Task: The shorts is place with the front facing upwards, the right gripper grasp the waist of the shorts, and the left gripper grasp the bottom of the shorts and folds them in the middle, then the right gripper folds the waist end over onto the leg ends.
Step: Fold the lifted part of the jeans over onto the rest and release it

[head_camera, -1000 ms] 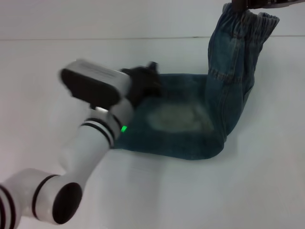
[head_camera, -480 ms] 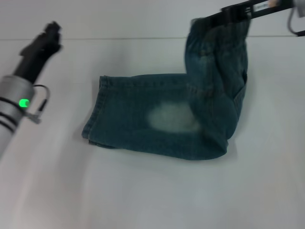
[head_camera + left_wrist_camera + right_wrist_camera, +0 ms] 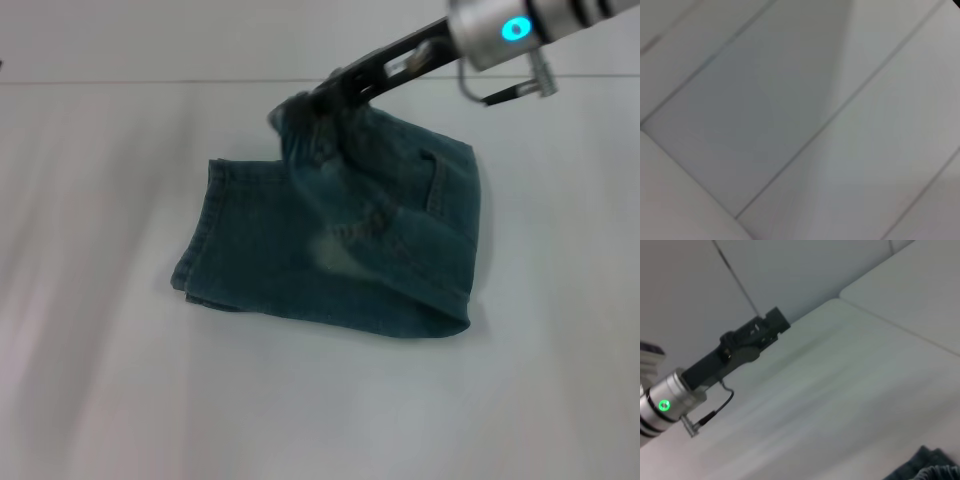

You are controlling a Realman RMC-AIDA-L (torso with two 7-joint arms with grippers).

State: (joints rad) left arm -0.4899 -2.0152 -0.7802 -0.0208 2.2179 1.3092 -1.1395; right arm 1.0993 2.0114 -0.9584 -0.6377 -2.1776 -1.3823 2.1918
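The blue denim shorts (image 3: 400,250) lie folded lengthwise on the white table, with the leg ends (image 3: 198,240) flat at the left. My right gripper (image 3: 318,97) reaches in from the upper right and is shut on the waist of the shorts (image 3: 297,118). It holds the gathered band lifted above the middle of the garment, and the pocket side drapes down to the right. A corner of the denim (image 3: 925,469) shows in the right wrist view. My left gripper (image 3: 771,322) appears only in that view, far off over bare table, away from the shorts.
White table (image 3: 320,400) spreads all around the shorts, with its back edge (image 3: 150,82) against another white table top. The left wrist view holds only pale panels (image 3: 800,120).
My right gripper has carried the waist down and to the left, over the upper edge of the shorts. My left arm has drawn back to the left and left the head view.
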